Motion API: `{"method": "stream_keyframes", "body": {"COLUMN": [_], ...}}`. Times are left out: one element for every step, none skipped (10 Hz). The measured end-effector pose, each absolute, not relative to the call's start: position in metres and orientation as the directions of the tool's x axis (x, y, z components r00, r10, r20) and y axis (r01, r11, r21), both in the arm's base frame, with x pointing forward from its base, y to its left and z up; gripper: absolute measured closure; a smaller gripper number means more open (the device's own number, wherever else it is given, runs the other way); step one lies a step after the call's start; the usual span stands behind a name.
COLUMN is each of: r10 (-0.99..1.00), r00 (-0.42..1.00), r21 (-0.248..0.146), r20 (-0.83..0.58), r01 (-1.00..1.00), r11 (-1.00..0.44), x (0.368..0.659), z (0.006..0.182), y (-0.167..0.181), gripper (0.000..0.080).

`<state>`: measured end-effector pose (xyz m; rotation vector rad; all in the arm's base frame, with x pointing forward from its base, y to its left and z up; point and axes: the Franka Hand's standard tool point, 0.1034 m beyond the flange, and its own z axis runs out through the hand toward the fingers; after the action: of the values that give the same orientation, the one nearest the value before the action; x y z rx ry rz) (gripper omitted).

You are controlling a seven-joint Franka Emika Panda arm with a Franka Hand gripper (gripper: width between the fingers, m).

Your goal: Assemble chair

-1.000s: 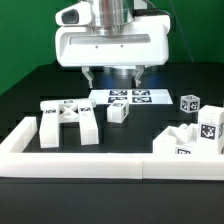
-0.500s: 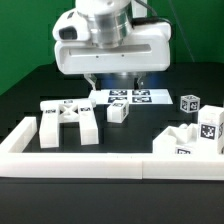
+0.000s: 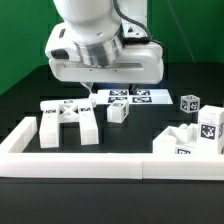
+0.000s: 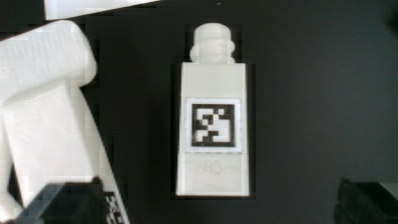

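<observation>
The chair's white tagged parts lie loose on the black table. A cross-braced frame (image 3: 68, 121) lies at the exterior view's left, a small block (image 3: 118, 112) near the middle, and a tagged cube (image 3: 190, 102) and a blocky cluster (image 3: 192, 136) at the right. My gripper (image 3: 90, 90) hangs above the table behind the frame, its fingers mostly hidden by the hand. In the wrist view a long leg (image 4: 215, 120) with a knob end and one tag lies below my open, empty gripper (image 4: 221, 207). Another white part (image 4: 45, 110) lies beside the leg.
The marker board (image 3: 130, 97) lies flat behind the small block. A long white border wall (image 3: 100, 163) runs along the front and angles up at the exterior view's left (image 3: 18, 137).
The arm has shifted slightly and turned, and the hand still sits behind the frame. No part has moved.
</observation>
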<state>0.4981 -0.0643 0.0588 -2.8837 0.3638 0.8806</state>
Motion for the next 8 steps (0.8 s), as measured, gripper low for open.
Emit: {"method": "stream_keyframes", "body": {"r10": [-0.195,-0.193,-0.193,-0.193,-0.179,-0.170,-0.156,-0.144], "r00": [0.797,0.788,0.790,0.789,0.741,0.706,0.655,0.606], "r21": [-0.030,-0.030,-0.030,-0.030,-0.031,-0.028,-0.027,-0.024], "r20": [-0.571,-0.585,-0.582,-0.583,-0.647,-0.687,-0.739,-0.783], "r01": [-0.258,-0.259,-0.258,-0.258,-0.261,-0.260,-0.261,-0.262], "r11": [-0.966,-0.965,-0.966,-0.966,-0.965,-0.965,-0.965,-0.965], "x": [0.496,0.493,0.494,0.494,0.485,0.486,0.483,0.482], "z": [0.057,0.057,0.056,0.056,0.059,0.056,0.056,0.055], "y": [-0.065,-0.065,-0.065,-0.065,-0.062,-0.063,-0.062,-0.063], "gripper": [0.0151,0.0151,0.0151,0.0151,0.0151,0.0151,0.0151,0.0151]}}
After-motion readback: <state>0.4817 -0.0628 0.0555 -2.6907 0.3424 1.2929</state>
